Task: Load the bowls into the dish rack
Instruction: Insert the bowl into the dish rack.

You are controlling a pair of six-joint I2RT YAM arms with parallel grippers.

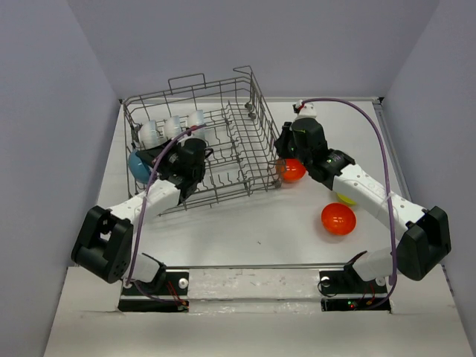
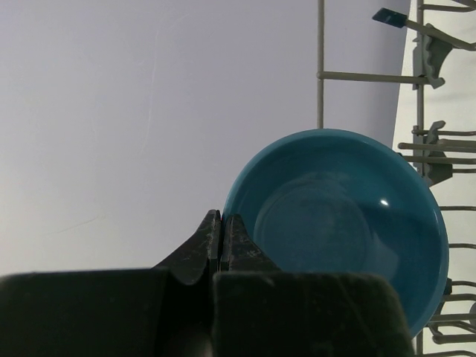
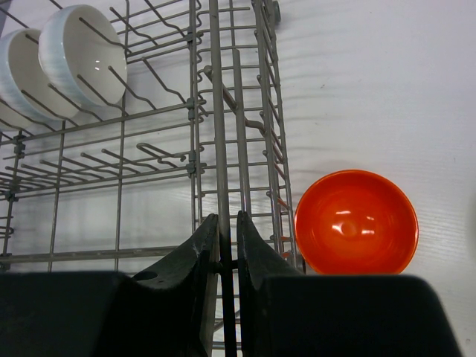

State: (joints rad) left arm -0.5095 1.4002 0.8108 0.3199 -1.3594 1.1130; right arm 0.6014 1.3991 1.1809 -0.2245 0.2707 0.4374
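The grey wire dish rack (image 1: 256, 126) sits tilted at the back of the table. Three white bowls (image 1: 172, 126) stand in its far left rows and also show in the right wrist view (image 3: 82, 56). My left gripper (image 1: 158, 158) (image 2: 221, 217) is shut on the rim of the blue bowl (image 1: 137, 167) (image 2: 335, 216) at the rack's left end. My right gripper (image 1: 282, 149) (image 3: 227, 217) is shut on the top rail of the dish rack (image 3: 216, 111) at its right wall. An orange-red bowl (image 1: 293, 171) (image 3: 355, 222) lies just outside that wall.
A second orange-red bowl (image 1: 338, 219) rests on the white table to the right of centre. A yellow-green bowl (image 1: 343, 198) peeks out from under my right forearm. Grey walls close in the table on the left, right and back.
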